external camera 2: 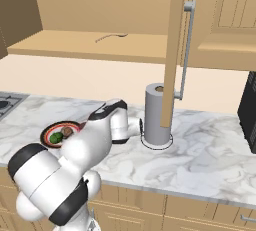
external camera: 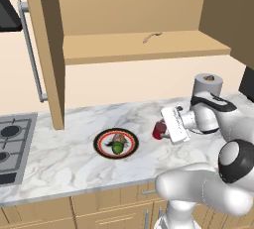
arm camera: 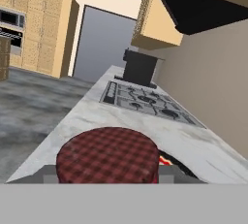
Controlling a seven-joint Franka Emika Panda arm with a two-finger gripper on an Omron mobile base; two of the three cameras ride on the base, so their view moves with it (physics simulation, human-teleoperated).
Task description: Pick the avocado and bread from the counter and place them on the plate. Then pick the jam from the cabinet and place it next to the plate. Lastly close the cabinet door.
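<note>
My gripper (external camera: 161, 130) is shut on the jam (external camera: 158, 131), a small dark red jar held just over the counter (external camera: 69, 158), a short way right of the plate (external camera: 100, 139). In the hand view the jam's checked red lid (arm camera: 107, 156) sits between my fingertips (arm camera: 48, 173), with a bit of the plate's rim (arm camera: 167, 161) beyond it. The green avocado (external camera: 117, 148) and the brown bread (external camera: 119, 138) lie together on the plate. The cabinet (external camera: 144, 10) stands open, its door (external camera: 47, 49) swung out to the left. From the right base view, the plate (external camera 2: 46, 134), avocado (external camera 2: 56, 138) and bread (external camera 2: 68, 131) show past my arm.
A tall grey paper-towel roll (external camera: 208, 86) stands behind my wrist. A gas hob (external camera: 12, 143) lies at the counter's left end. A small curved metal piece (external camera: 151, 36) rests on the cabinet shelf. The door's bar handle (external camera 2: 186, 50) hangs near the hob.
</note>
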